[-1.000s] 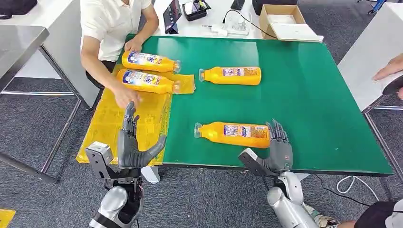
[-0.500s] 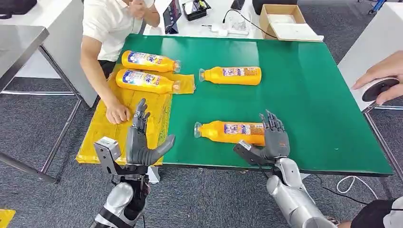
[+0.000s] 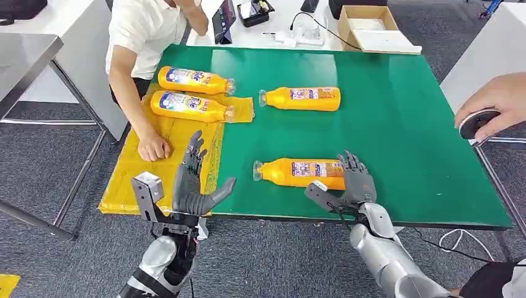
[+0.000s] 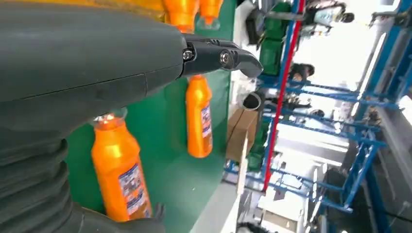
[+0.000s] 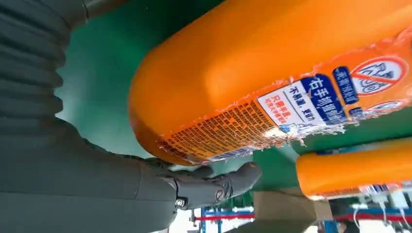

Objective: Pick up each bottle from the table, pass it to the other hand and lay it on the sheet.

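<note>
So my right hand [image 3: 355,182] just slid in against the base of the near bottle [image 3: 298,173] lying on the desk [image 3: 397,124], fingers spread, not gripping yet; left hand [image 3: 193,183] waits open.

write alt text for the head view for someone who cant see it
The right robot hand is at the base of an orange bottle lying on a green table, while the left robot hand hovers open over a yellow sheet. Two bottles lie on or beside the sheet, where a person's hand rests.
</note>
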{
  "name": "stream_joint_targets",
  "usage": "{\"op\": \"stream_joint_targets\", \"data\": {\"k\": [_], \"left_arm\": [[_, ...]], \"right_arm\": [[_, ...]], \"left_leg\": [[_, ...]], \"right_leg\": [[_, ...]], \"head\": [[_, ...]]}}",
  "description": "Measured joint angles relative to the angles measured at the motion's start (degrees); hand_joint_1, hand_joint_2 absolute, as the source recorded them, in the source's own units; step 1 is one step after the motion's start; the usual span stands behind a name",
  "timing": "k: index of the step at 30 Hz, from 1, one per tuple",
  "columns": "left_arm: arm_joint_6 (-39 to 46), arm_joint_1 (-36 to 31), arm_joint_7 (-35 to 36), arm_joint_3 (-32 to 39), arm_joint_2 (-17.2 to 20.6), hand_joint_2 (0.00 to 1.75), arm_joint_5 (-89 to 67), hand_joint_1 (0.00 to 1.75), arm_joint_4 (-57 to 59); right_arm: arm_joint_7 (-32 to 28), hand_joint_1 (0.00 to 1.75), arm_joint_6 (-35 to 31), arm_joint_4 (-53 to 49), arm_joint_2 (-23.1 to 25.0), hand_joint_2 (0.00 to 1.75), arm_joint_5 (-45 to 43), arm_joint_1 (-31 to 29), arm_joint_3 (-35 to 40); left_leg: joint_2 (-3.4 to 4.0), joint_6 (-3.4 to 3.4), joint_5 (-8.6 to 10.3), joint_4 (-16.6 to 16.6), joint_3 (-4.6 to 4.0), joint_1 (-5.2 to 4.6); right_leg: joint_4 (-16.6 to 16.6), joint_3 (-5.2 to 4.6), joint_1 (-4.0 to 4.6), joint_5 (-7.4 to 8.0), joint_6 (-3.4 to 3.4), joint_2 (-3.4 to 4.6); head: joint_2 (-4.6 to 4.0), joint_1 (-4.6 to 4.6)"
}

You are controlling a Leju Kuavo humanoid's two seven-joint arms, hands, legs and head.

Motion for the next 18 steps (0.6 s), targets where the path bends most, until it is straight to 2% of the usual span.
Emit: {"op": "stream_joint_targets", "data": {"k": [2, 3, 4, 5, 6, 10, 18], "left_arm": [[-0.7, -0.1, 0.5, -0.02, -0.02, 1.75, 0.44, 0.0, 0.26], [-1.15, -0.13, 0.81, -0.02, -0.02, 1.75, 0.5, 0.0, 0.41], [-1.49, -0.19, 0.92, -0.04, -0.02, 1.75, 0.54, 0.0, 0.52], [-2.03, -0.22, 1.11, -0.04, -0.02, 1.75, 0.7, 0.0, 0.66], [-2.4, -0.26, 1.31, -0.04, -0.02, 1.75, 0.92, 0.0, 0.7], [-3.89, -0.78, 1.81, -0.53, 0.0, 1.75, 1.72, 0.0, 0.87], [-4.7, -1.19, 1.9, -0.94, 0.07, 1.75, 2.27, 0.0, 0.94]], "right_arm": [[0.98, 0.0, 2.38, 0.63, -0.09, 1.75, -0.24, -0.78, 0.0], [1.59, 0.09, 4.1, 1.04, -0.11, 1.75, -0.26, -1.14, 0.0], [1.86, 0.56, 5.05, 1.27, -0.18, 1.75, -0.37, -1.45, 0.0], [2.12, 0.56, 6.43, 1.59, -0.28, 1.75, -0.63, -1.78, -0.02], [2.16, 1.71, 7.45, 1.81, -0.37, 1.75, -0.9, -1.99, -0.02], [1.04, 1.75, 9.7, 2.73, -1.09, 1.75, -2.21, -2.56, -0.02], [-2.08, 1.75, 8.12, 3.56, -2.16, 1.75, -4.68, -2.44, -1.44]], "left_leg": [[0.03, 0.0, 0.0, 0.0, 0.05, 0.0], [0.05, -0.01, -0.02, 0.0, 0.1, 0.0], [0.06, -0.01, -0.02, 0.0, 0.14, 0.0], [0.06, -0.01, -0.02, 0.0, 0.2, 0.0], [0.06, -0.01, -0.02, 0.0, 0.25, 0.0], [0.0, 0.0, -0.01, 0.0, 0.44, 0.0], [-0.01, 0.01, 0.0, 0.0, 0.51, 0.0]], "right_leg": [[-0.01, 0.02, 0.0, 0.0, 0.0, 0.01], [-0.01, 0.05, 0.0, 0.0, 0.0, 0.02], [-0.02, 0.08, 0.0, 0.0, 0.0, 0.02], [-0.03, 0.12, 0.0, 0.0, 0.0, 0.02], [-0.03, 0.17, 0.0, 0.0, 0.0, 0.02], [-0.04, 0.39, 0.0, 0.0, 0.0, 0.01], [-0.04, 0.48, -0.01, 0.0, 0.0, 0.0]], "head": [[0.0, 0.0], [0.0, 0.0], [0.0, 0.02], [0.0, 0.0], [0.0, 0.0], [0.0, 0.02], [0.0, 0.0]]}}
